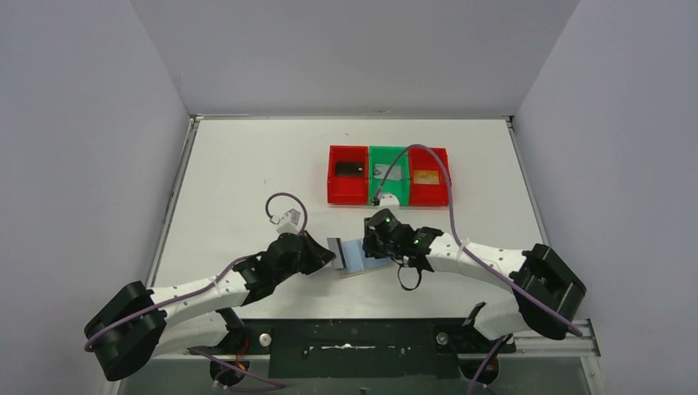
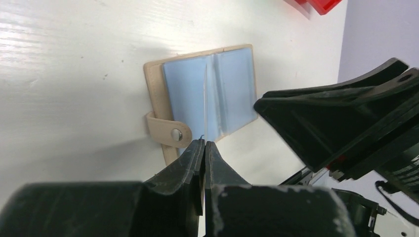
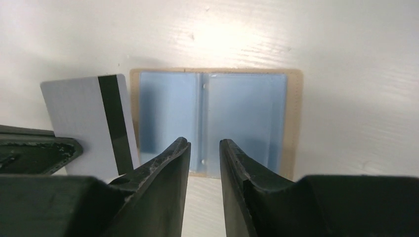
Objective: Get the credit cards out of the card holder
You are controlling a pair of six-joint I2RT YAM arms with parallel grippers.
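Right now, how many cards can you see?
4: black card in left red bin, grey card in green bin, gold card in right red bin, striped card in left gripper. Others may hide inside the card holder.

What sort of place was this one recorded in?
Probably a lab robot test cell: a white table boxed in by plain grey walls, two arms bolted at its near edge, and red and green bins.

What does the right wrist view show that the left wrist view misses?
Right wrist only: the striped face of the silver card; the left wrist sees it edge-on. Left wrist only: the closure tab and a red bin corner. Both: the open card holder, blue lining up, on the white table.
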